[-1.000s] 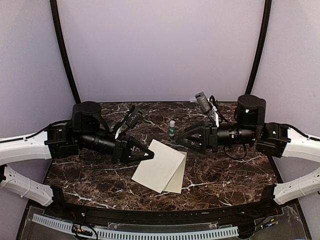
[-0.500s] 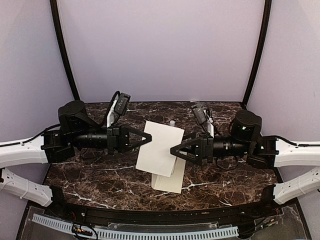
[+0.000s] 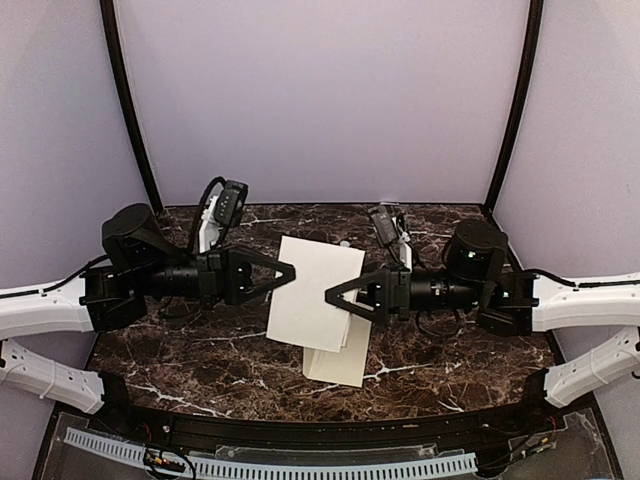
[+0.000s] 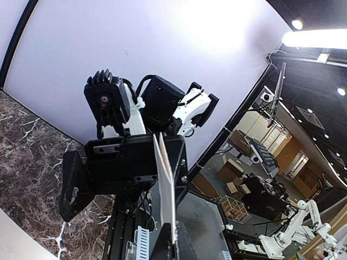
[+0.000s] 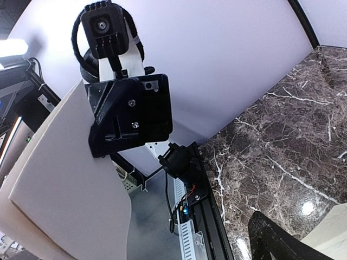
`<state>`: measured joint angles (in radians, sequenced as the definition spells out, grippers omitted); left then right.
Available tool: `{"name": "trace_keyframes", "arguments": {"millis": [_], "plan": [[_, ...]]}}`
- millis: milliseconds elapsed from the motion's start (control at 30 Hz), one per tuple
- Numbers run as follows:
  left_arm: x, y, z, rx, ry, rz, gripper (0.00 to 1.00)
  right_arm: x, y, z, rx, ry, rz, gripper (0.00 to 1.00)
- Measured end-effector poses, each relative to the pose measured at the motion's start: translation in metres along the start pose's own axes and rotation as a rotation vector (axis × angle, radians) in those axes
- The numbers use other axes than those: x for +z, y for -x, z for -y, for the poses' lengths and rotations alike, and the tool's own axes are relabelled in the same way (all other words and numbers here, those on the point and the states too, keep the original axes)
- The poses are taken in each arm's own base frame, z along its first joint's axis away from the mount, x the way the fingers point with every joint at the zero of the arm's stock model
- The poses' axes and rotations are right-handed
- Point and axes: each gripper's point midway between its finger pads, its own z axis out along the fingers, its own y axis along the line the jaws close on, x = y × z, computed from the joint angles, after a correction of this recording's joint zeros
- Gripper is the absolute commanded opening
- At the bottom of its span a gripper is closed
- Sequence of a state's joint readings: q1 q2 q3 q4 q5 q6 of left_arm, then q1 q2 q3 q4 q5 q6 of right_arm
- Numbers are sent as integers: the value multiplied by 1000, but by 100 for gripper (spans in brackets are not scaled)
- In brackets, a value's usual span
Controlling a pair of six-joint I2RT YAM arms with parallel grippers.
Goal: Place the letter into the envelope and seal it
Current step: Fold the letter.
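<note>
My left gripper [image 3: 292, 271] is shut on the left edge of the letter [image 3: 312, 292], a white sheet held up in the air over the middle of the table. The left wrist view shows the letter [image 4: 165, 181] edge-on, pinched at the left gripper [image 4: 172, 241]. My right gripper [image 3: 340, 304] stands open at the sheet's right edge; whether it touches the sheet I cannot tell. In the right wrist view the letter [image 5: 65, 189] fills the left side and one dark finger [image 5: 274, 241] shows at the bottom. The cream-beige envelope [image 3: 342, 366] lies flat on the table below.
The dark marble table [image 3: 450, 350] has purple walls behind and on both sides. A white slotted cable rail [image 3: 300, 466] runs along the near edge. Black frame poles [image 3: 128, 110] rise at the back corners.
The left gripper has lifted the letter off the envelope and carried it up and back. The right gripper has opened wide and moved left to the sheet's right edge.
</note>
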<state>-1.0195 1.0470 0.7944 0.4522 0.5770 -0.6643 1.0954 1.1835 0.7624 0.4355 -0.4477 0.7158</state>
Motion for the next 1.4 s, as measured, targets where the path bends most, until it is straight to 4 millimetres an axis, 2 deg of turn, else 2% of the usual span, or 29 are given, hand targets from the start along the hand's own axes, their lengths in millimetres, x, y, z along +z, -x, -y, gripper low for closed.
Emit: {"name": "trace_keyframes", "arguments": {"millis": [67, 200, 333, 433, 467, 533, 600, 667, 767, 833, 933, 1100, 1167, 1233, 1300, 1367, 1400], "plan": [[-1, 2, 3, 6, -10, 6, 0, 1, 2, -3, -2, 17, 8, 81], [-2, 1, 4, 9, -16, 10, 0, 0, 10, -17, -3, 78, 34, 50], [-2, -2, 1, 4, -8, 6, 0, -2, 17, -30, -10, 129, 57, 26], [-2, -2, -3, 0, 8, 11, 0, -5, 22, -38, -15, 152, 74, 4], [-2, -2, -4, -1, 14, 12, 0, -6, 23, -40, -27, 157, 79, 0], [-2, -3, -6, -6, 24, 11, 3, -8, 25, -43, -34, 162, 85, 0], [-2, -3, -8, -8, 32, 11, 33, -9, 25, -42, -37, 154, 84, 0], [-2, -5, -10, -13, 41, 8, 49, -8, 23, -39, -38, 137, 71, 0], [-2, -9, -14, -18, 55, -7, 58, -6, 19, -35, -43, 108, 40, 0], [-1, -10, -16, -25, 64, -18, 57, -5, 16, -32, -47, 91, 19, 0], [0, -10, -17, -21, 71, -26, 46, -4, 10, -29, -50, 70, -25, 0], [5, -8, -18, -18, 72, -36, 35, -4, -2, -27, -54, 52, -102, 0], [7, -11, -21, -24, 71, -51, 27, -4, -4, -26, -56, 43, -123, 0], [11, -16, -24, -37, 71, -76, 12, -5, -6, -27, -61, 39, -138, 0], [16, -20, -28, -48, 70, -102, 1, -5, -7, -27, -63, 38, -152, 0], [19, -24, -31, -54, 72, -119, 0, -3, -7, -26, -66, 34, -164, 0], [19, -25, -32, -58, 74, -123, 0, -3, -8, -25, -65, 29, -172, 8]]}}
